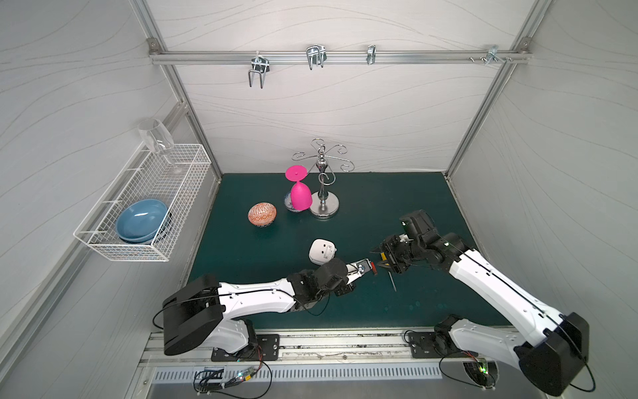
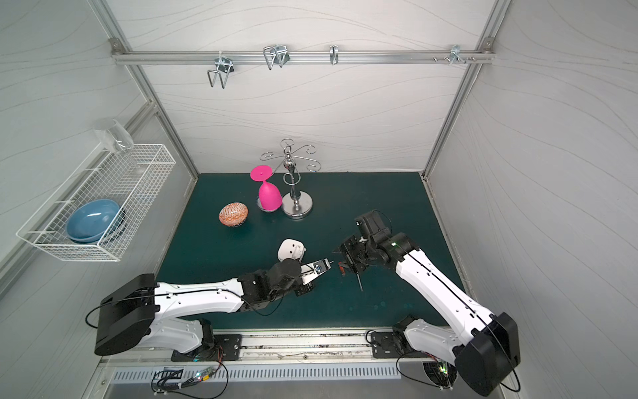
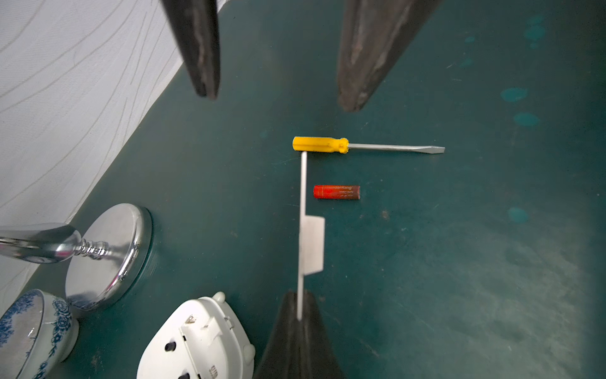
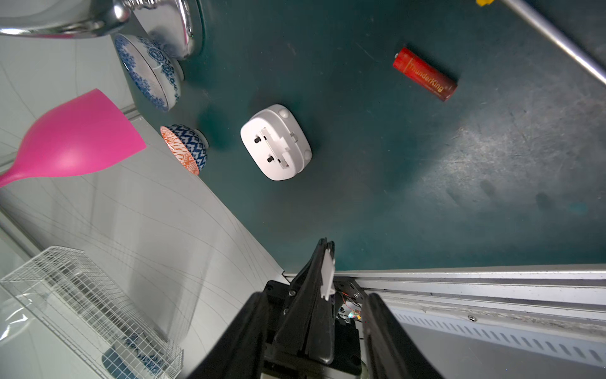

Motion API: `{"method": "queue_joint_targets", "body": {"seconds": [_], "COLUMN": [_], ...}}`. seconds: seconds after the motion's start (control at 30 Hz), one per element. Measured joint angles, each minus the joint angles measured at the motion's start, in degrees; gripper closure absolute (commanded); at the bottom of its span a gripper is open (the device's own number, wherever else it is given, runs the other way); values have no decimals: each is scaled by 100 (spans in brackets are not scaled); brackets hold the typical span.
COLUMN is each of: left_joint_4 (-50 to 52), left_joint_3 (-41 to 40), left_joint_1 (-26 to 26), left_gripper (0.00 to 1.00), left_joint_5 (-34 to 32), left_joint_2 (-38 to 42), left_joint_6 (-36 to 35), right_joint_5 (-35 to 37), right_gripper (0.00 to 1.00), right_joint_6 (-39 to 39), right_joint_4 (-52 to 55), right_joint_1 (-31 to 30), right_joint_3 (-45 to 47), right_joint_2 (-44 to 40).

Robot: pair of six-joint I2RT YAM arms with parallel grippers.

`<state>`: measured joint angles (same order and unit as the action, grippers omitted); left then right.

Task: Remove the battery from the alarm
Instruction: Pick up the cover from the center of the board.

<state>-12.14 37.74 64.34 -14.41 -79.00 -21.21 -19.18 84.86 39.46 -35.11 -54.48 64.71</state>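
Dark green matting [image 1: 397,207], scuffed and spotted, covers the work surface inside white wave-patterned walls and an aluminium frame.

1. The alarm [image 1: 321,251] lies face down on the mat, near the left arm's wrist. It is a white, glossy plastic shell with rounded corners. Its back faces up and shows two dark knobs and an uncovered battery recess.
2. The battery [image 3: 336,192] lies on its side on the mat, well apart from the alarm and out of the recess. It is a smooth red cylinder with a dark brown end and printed lettering. Nothing touches it.
3. The screwdriver [image 3: 360,147] lies just beside the battery and parallel to it. It has a ribbed yellow handle and a flat-tipped steel shaft.
4. The left gripper [image 3: 299,310] is clamped on the cover [image 3: 313,244], a thin, flat white plastic plate with a raised tab, held edge-on above the mat.
5. The right gripper [image 3: 280,101] faces the left one. Its two dark, worn fingers [image 3: 370,55] stand apart with nothing between them.

Toward the rear wall stand a chrome stand [image 1: 324,203] with a round mirrored base, an inverted pink goblet [image 1: 299,198] and an orange patterned bowl [image 1: 262,214].
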Motion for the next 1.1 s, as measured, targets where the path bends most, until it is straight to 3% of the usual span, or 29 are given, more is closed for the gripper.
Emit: {"method": "queue_joint_targets", "body": {"seconds": [0.27, 0.67, 0.7, 0.83, 0.93, 1.0, 1.1], "left_joint_4": [-26, 22, 22, 33, 162, 269, 466], "left_joint_3": [107, 164, 168, 168, 155, 114, -105], "left_joint_1": [33, 33, 28, 33, 50, 52, 50], "left_gripper": [100, 100, 97, 65, 55, 48, 30], "left_joint_5": [-153, -262, -278, -293, -321, -299, -129], "left_joint_2": [-20, -24, -24, -15, 114, 332, 1016], "left_joint_6": [-87, -44, -22, 74, 118, 195, 417], "right_joint_5": [11, 55, 63, 85, 94, 66, -96], "right_gripper": [63, 96, 97, 99, 100, 100, 100], "right_joint_6": [157, 337, 337, 245, -44, -404, -1508], "right_joint_4": [-188, -398, -400, -393, -387, -378, -409], "right_joint_1": [-201, -319, -319, -319, -289, -188, 157], "right_joint_3": [2, 35, 35, 33, 31, 17, 11], "right_joint_2": [208, 240, 240, 238, 229, 216, 103]}}
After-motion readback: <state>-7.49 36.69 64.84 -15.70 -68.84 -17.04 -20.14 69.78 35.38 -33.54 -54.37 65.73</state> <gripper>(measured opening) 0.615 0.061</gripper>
